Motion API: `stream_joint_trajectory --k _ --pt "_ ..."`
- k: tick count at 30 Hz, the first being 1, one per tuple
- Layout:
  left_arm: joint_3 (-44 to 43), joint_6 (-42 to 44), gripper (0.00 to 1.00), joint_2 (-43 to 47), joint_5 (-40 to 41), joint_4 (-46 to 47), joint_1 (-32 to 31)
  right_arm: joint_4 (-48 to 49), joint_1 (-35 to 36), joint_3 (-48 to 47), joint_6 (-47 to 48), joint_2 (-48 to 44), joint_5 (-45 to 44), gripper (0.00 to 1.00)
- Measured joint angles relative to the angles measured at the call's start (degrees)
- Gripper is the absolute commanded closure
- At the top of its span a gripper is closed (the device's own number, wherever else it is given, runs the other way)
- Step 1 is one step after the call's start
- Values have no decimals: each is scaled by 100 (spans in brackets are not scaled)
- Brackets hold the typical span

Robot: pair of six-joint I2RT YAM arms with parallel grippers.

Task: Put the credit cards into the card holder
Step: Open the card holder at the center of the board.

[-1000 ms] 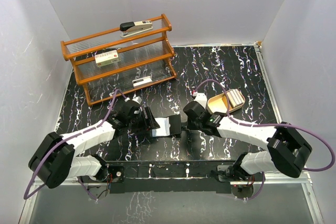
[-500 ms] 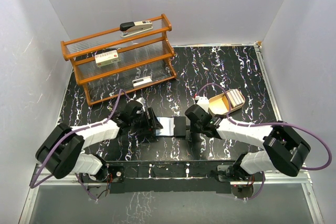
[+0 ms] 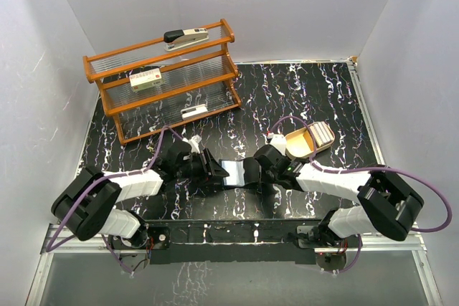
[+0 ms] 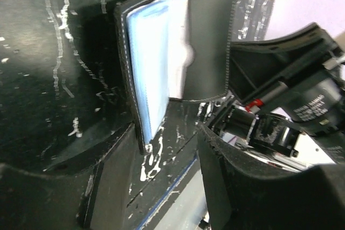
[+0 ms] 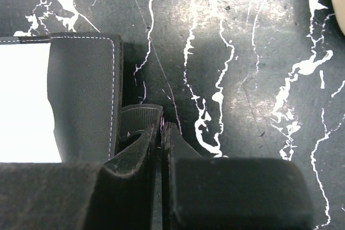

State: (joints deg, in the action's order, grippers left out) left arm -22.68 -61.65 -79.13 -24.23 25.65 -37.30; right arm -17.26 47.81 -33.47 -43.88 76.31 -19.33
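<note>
The holder is lying open on the counter between both arms, with one flap tilting up. The left fingers are standing apart, straddling its near edge. The right fingers are pressing together at its opposite edge; whether they are pinching it is unclear.

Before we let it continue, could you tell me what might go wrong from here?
The right gripper pinches only a narrow edge tab of the card holder, so it might slip free. The left gripper stands open around the raised cover; closing there could fold the card holder shut.
</note>
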Motion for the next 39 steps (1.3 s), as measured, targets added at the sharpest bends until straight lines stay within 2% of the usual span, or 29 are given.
stream_joint_trajectory --k 10,14,21,26,30,33,36,39 --pt "114 -321 66 -26 -225 949 0 247 -20 57 -28 24 142 100" --pt "114 -291 70 -269 -229 1016 0 282 -20 66 -57 24 155 100" --pt "90 -149 100 -435 -205 859 0 280 -22 66 -79 17 170 99" --pt "90 -9 100 -404 -192 708 0 20 -20 22 -24 -68 199 76" --pt "85 166 100 -181 -164 402 0 -621 -20 -442 114 -114 264 61" --pt "52 328 100 63 -127 72 0 -879 -20 -807 195 -286 361 54" --pt "-9 507 100 306 -94 -267 0 -957 -20 -1071 225 -522 638 40" --pt "-20 627 100 501 -48 -535 0 -892 -20 -1189 236 -645 1040 35"
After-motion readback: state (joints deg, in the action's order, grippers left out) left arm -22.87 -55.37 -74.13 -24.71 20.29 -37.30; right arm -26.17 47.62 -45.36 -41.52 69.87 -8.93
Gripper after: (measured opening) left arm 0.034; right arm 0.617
